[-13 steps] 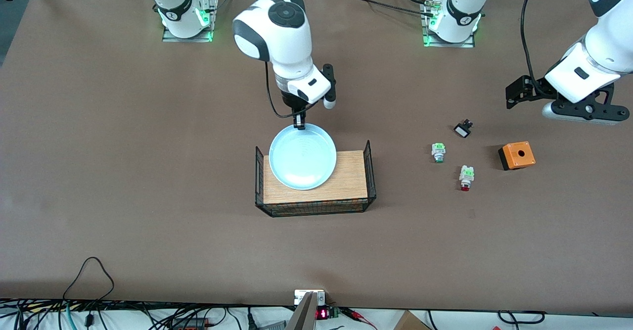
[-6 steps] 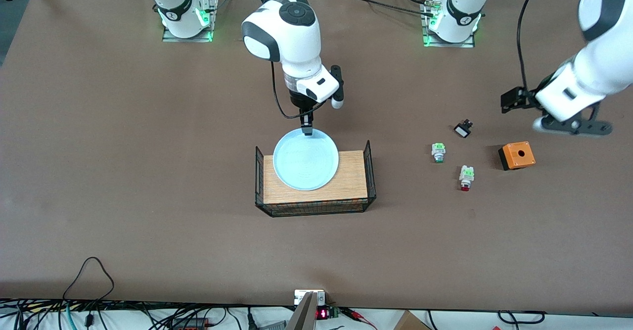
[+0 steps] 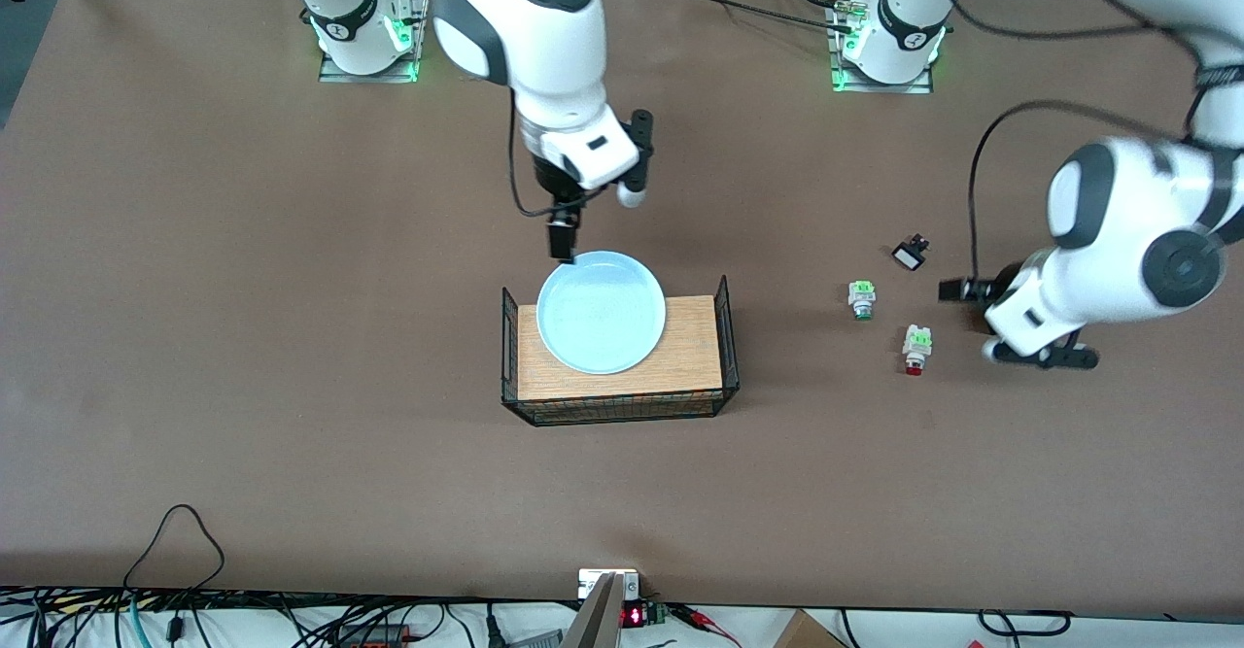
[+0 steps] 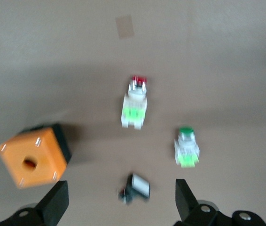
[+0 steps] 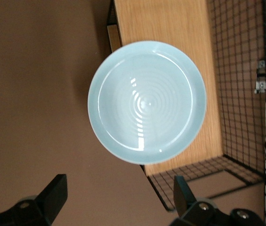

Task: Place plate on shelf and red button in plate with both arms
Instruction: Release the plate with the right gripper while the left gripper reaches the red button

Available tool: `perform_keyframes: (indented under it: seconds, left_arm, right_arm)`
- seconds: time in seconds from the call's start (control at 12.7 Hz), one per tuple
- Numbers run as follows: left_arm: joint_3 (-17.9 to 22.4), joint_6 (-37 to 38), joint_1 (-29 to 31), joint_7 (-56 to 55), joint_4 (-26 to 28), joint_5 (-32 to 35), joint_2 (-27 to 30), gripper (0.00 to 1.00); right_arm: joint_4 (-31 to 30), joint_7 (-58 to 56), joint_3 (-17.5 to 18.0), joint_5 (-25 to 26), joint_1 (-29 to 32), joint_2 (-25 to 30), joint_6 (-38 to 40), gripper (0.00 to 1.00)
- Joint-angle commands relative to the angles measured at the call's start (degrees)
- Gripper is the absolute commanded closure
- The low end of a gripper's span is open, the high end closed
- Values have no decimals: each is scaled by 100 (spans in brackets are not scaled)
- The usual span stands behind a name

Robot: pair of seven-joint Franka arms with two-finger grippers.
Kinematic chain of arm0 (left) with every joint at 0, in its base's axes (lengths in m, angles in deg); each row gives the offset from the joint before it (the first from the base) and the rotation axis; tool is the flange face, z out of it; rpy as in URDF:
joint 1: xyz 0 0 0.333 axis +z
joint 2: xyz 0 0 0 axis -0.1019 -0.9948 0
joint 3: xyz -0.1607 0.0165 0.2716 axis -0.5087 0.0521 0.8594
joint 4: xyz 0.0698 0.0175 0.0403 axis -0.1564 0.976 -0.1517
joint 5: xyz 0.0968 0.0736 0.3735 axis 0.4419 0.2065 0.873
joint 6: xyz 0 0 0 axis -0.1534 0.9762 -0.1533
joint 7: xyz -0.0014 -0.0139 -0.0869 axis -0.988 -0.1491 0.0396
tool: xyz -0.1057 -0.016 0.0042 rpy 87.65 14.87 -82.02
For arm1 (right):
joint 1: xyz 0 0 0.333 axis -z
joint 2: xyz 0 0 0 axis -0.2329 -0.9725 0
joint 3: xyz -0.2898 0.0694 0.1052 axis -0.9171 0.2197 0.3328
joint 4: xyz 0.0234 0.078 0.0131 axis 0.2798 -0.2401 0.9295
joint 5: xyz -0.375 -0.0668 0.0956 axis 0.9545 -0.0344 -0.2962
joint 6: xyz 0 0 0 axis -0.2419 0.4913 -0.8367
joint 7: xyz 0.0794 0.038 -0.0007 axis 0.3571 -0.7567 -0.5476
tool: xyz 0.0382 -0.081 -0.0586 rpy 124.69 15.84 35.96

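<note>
The pale blue plate [image 3: 601, 312] lies flat on the wooden board of a wire basket [image 3: 692, 349]; the right wrist view shows it too [image 5: 147, 101]. My right gripper [image 3: 564, 242] hangs open and empty [image 5: 118, 197] just off the plate's rim that is farther from the front camera, touching nothing. The red button [image 3: 915, 348] lies on the table toward the left arm's end. My left gripper [image 4: 121, 205] is open and empty, in the air over the small parts, with the red button [image 4: 135, 107] lying ahead of it. In the front view the left hand [image 3: 1042, 357] hovers beside the red button.
A like button with a green tip [image 3: 861, 299] [image 4: 187, 147] and a small black part [image 3: 910, 255] [image 4: 136, 188] lie near the red button. The orange box with a hole [image 4: 33, 155] is hidden under the left arm in the front view. The basket has upright mesh ends [image 3: 724, 323].
The right gripper has come off the plate's rim and shifted toward the right arm's end; the plate settled on the board. The left arm swung down over the orange box, beside the red button.
</note>
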Motion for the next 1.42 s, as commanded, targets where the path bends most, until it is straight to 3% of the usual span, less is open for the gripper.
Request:
perform_keyframes:
  seconds: [0.0, 0.32, 0.63, 0.71, 0.95, 1.1, 1.34]
  left_arm:
    - [-6, -894, -17, 49, 119, -30, -406, 0]
    - [-24, -2030, -96, 93, 735, -30, -688, 0]
    - [-24, -2417, -35, 401, 789, -30, -1066, 0]
    - [-24, -2514, -44, 418, 789, -30, -1084, 9]
    - [-32, -2306, -61, 567, 771, -30, -1040, 77]
    - [-32, -2103, -52, 761, 719, -30, -1005, 89]
    - [-50, -1735, -52, 735, 456, -30, -822, 90]
  right_arm:
    - [295, 225, 42, -288, 544, 322, 905, 0]
    - [357, 638, -2, -341, 1501, 761, 1408, 0]
    - [340, 2738, 7, -798, 2363, 1140, 2023, 0]
    - [322, 2801, 7, -816, 2556, 1227, 2076, 0]
    - [278, 2890, -45, -1332, 3320, 1395, 2330, 0]
    - [86, 3212, -63, -1501, 3612, 1735, 2411, 0]
    - [-309, 4172, -81, -1510, 3604, 2237, 2411, 0]
